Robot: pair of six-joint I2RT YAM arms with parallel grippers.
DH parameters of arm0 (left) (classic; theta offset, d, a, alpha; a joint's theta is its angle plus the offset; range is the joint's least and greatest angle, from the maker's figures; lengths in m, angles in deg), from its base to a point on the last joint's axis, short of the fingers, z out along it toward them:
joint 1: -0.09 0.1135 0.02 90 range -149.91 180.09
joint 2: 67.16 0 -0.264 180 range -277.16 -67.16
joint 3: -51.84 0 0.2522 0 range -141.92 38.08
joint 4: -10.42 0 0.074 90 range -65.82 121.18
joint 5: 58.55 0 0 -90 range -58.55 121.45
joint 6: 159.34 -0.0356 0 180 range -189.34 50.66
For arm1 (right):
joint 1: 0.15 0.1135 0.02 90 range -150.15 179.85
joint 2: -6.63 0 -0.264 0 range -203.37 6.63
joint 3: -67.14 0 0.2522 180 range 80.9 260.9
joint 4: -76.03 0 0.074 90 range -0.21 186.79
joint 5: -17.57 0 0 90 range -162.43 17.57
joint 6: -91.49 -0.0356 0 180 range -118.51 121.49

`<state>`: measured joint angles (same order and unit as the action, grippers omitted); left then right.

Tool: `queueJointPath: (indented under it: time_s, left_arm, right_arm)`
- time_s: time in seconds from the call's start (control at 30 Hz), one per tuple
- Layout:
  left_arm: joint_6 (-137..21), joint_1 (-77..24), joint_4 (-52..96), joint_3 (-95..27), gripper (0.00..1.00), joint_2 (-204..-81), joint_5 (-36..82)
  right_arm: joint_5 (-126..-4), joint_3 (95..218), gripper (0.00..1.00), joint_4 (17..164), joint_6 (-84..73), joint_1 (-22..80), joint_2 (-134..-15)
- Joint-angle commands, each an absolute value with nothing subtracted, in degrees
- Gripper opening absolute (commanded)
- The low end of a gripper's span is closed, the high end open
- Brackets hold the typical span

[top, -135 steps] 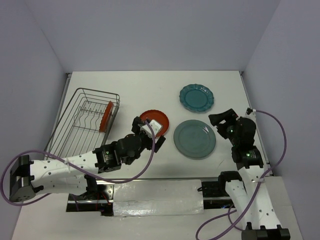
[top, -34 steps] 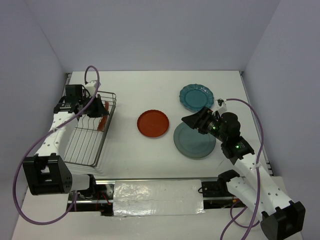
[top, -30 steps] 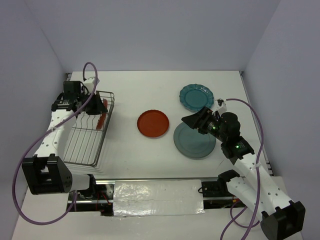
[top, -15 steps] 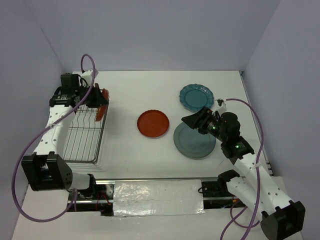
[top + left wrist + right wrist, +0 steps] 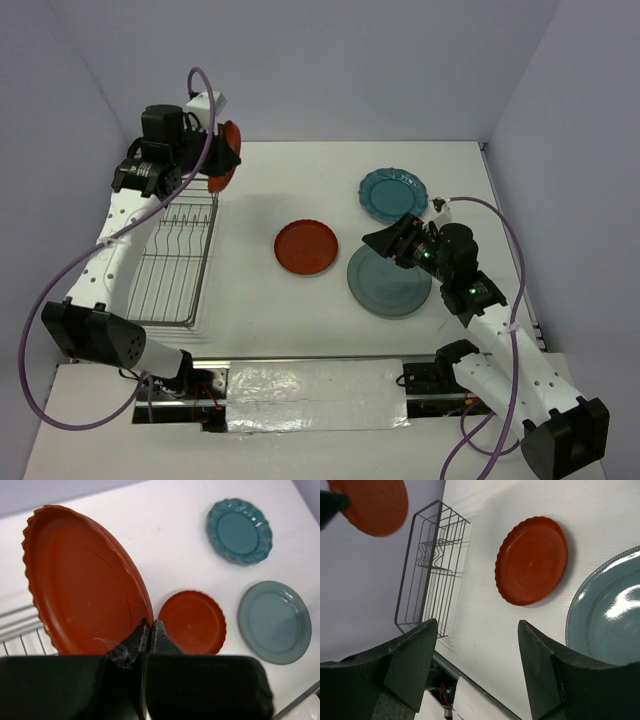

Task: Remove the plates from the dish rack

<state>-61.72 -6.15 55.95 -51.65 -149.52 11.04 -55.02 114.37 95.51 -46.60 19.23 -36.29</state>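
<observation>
Dish rack on the left, only wire prongs showing inside. Flat on the table: grey-teal plate, scalloped teal plate, one red-orange plate. The second red-orange plate, frilled rim, hangs tilted above the rack's far end, with the left gripper pinched tight on its edge. Right gripper is spread wide.

A white surface sits enclosed by pale lavender walls on three sides. A crinkled silvery strip runs along its near edge.
</observation>
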Motion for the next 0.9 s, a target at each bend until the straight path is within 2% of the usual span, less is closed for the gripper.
queueJointPath:
  time_s: [0.0,0.13,0.37,0.53,0.87]
  left_arm:
    - [-62.92,-13.67,56.35,-55.52,0.0,-150.39,18.14]
    - [-63.36,-23.18,52.32,-50.62,0.0,-148.2,27.89]
    - [-62.84,-35.41,42.74,-34.02,0.0,-143.19,48.03]
    - [-62.92,-40.68,36.23,-26.97,0.0,-142.3,52.44]
    - [-64.59,-48.51,31.13,-26.78,0.0,-152.4,56.23]
  right_arm:
    - [-55.63,116.49,0.73,95.33,-46.05,19.54,-36.88]
    - [-58.62,117.11,0.72,97.08,-46.05,19.54,-36.88]
    - [-65.65,117.37,0.72,99.99,-46.05,19.45,-34.86]
    - [-70.31,117.46,0.73,101.66,-46.05,19.36,-32.49]
    - [-72.25,117.29,0.73,102.1,-46.05,19.36,-31.95]
